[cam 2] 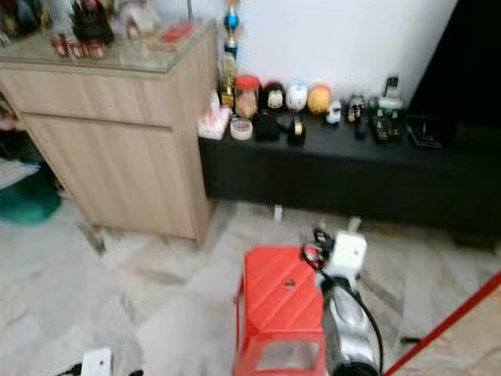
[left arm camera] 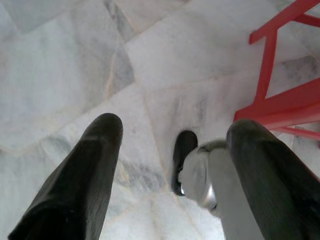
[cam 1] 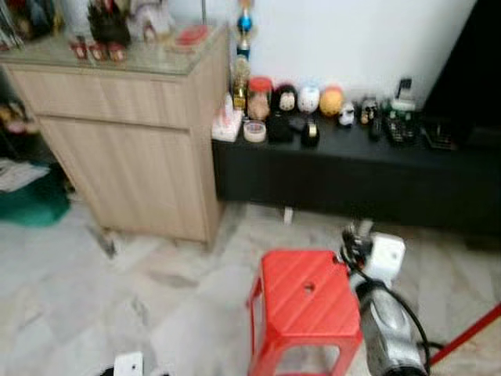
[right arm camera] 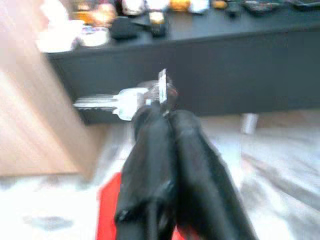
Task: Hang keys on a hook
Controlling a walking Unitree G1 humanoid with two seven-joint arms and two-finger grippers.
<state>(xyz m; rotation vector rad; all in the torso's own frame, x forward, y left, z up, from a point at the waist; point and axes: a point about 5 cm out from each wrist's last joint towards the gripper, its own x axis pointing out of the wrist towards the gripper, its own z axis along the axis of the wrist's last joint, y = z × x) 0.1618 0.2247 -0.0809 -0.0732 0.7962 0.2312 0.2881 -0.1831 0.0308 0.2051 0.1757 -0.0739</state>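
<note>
My right gripper (right arm camera: pixel 161 112) is shut on a bunch of keys (right arm camera: pixel 150 97). A silver key blade (right arm camera: pixel 97 103) sticks out sideways from the fingertips, with the ring just above them. In the left eye view the right gripper (cam 1: pixel 354 244) is held up over the far right corner of a red plastic stool (cam 1: pixel 305 301), pointing toward the black bench. My left gripper (left arm camera: pixel 170 135) hangs low over the marble floor, open, with nothing between its fingers (left arm camera: pixel 85 170).
A light wooden cabinet (cam 1: pixel 133 157) stands at the left against the white wall. Next to it runs a low black bench (cam 1: pixel 352 176) that carries jars, figurines and small gadgets. A red bar (cam 1: pixel 470 333) slants across the lower right. Marble floor (cam 1: pixel 94 305) lies in front.
</note>
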